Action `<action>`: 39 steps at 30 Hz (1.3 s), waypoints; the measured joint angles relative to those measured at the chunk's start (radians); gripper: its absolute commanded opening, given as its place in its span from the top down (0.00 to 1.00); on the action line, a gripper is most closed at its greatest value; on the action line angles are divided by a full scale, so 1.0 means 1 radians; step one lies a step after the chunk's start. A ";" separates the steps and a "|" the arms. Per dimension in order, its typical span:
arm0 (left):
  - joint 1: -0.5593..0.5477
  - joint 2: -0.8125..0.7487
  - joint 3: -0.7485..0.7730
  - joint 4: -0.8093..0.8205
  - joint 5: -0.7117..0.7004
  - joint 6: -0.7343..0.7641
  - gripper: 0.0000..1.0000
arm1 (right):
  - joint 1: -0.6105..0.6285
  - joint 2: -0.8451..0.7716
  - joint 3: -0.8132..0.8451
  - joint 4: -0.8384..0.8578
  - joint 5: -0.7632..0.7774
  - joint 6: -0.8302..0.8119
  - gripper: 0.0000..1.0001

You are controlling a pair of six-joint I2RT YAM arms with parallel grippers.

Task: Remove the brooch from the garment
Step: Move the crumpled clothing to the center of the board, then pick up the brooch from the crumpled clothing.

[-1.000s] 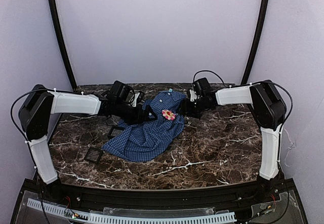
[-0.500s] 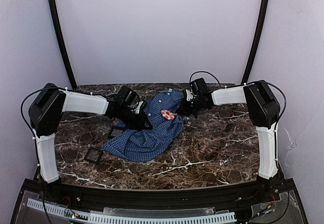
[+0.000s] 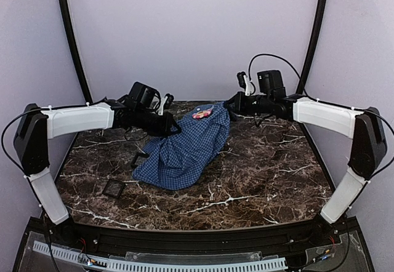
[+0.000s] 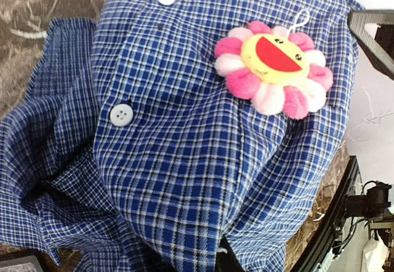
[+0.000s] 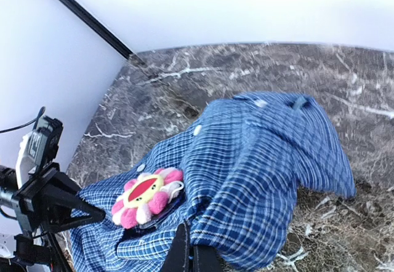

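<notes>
The brooch (image 4: 274,69) is a pink and white flower with a yellow smiling face. It sits high on the blue checked shirt (image 4: 172,161). Both my arms reach far out. My right gripper (image 5: 188,253) pinches the shirt tight; my left gripper (image 3: 173,129) seems to pinch it too.

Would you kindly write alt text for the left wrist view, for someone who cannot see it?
A pink-petalled flower brooch with a smiling yellow centre sits on a rumpled blue checked shirt with two white buttons.
</notes>
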 measured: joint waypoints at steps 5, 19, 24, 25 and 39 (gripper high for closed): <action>0.000 -0.115 -0.040 0.039 0.000 0.018 0.87 | 0.029 -0.194 -0.137 0.023 0.031 -0.021 1.00; 0.000 -0.124 -0.172 -0.092 0.026 0.143 0.13 | 0.132 -0.292 -0.393 -0.251 0.183 0.051 0.22; -0.002 -0.141 -0.122 -0.077 0.008 0.164 0.08 | 0.128 -0.259 -0.234 -0.270 0.250 0.037 0.23; -0.002 -0.140 -0.103 -0.069 0.008 0.166 0.07 | 0.127 -0.242 -0.216 -0.267 0.255 0.037 0.22; -0.192 0.142 0.095 -0.053 -0.029 0.280 0.05 | 0.124 -0.026 -0.255 -0.250 0.270 0.030 0.35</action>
